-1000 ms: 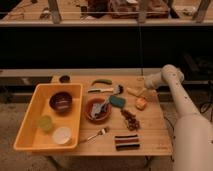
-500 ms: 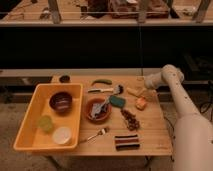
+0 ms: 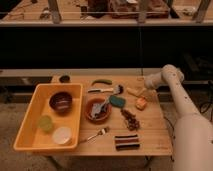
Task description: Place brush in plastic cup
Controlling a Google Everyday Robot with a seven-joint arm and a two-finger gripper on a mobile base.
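The brush lies flat on the wooden table, its cream handle pointing left and its dark head to the right. The yellow-green plastic cup stands upright in the yellow bin at the left, below the dark brown bowl. My gripper is low over the table's right side, at the end of the white arm, right of the brush head and next to a pale yellow object. It holds nothing that I can see.
A white round lid or cup is in the bin. On the table are a reddish bowl with a utensil, a teal sponge, an orange object, a green item, a fork, a dark pile and a striped block.
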